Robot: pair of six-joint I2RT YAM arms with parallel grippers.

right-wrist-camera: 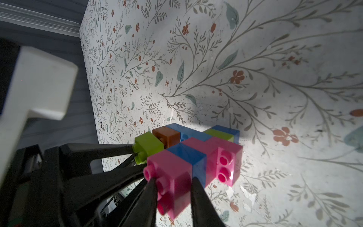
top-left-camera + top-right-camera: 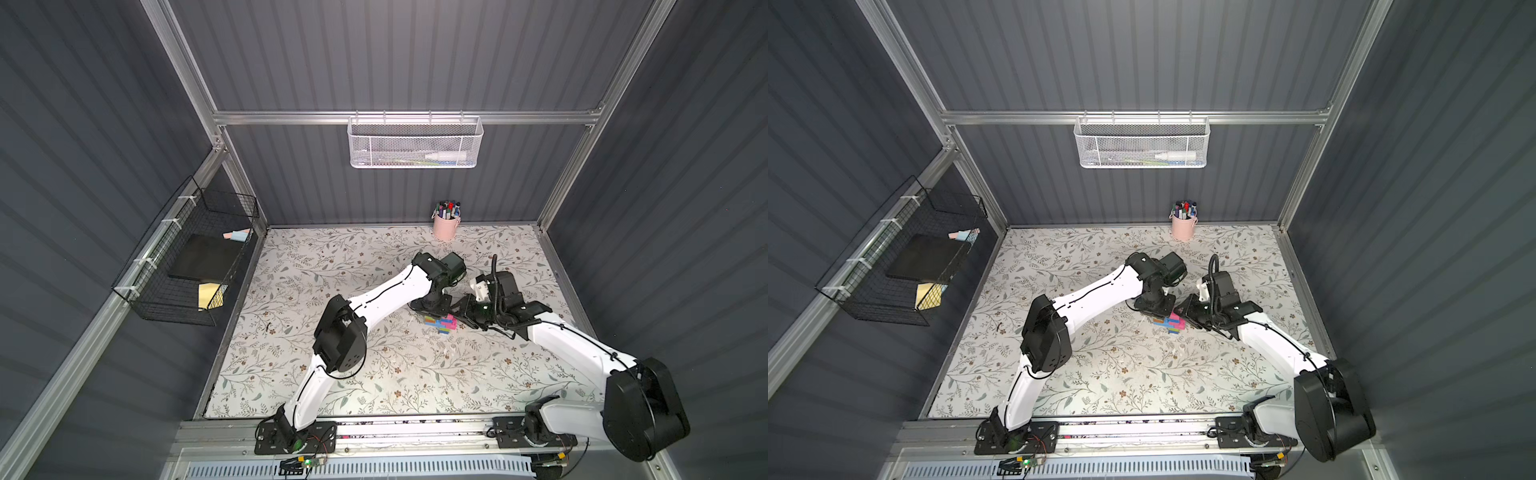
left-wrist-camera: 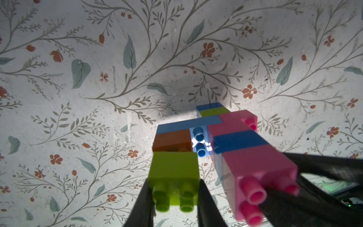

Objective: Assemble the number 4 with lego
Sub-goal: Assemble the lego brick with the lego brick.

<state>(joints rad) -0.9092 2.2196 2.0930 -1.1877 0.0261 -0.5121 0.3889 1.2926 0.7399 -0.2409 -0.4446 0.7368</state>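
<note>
- A white mesh basket [image 2: 413, 143] is hung on the rear rail, and a white bottle [image 2: 446, 156] is seen lying in it.
- A black wire basket [image 2: 187, 257] is fixed to a side wall. A flat black slab [image 2: 205, 257], a yellow pad [image 2: 208, 294] and a small pink-and-blue piece [image 2: 237, 235] are held in it.
- A pink cup [image 2: 445, 228] is stood at the table's rear edge and is filled with marker pens [image 2: 449, 208].
- The table [image 2: 349, 388] is covered with a floral pattern and is enclosed by dark grey ribbed walls [image 2: 395, 54] in an aluminium frame [image 2: 291, 117].
- The number 4 [image 2: 440, 324] is seen in both top views [image 2: 1169, 324], between the left gripper [image 3: 174, 198] and the right gripper [image 1: 173, 188], toward the right arm's side of the table. It is raised clear of the surface.
- A light-blue bar [image 3: 186, 123] is crossed by a column of pink, blue, pink, lime green and blue bricks. The short arm is formed by an orange brick [image 1: 167, 135] and a lime green end brick [image 3: 173, 171].
- The left gripper's fingers are clamped on the lime green end brick. The right gripper's fingers are clamped on the pink end brick [image 1: 172, 173].
</note>
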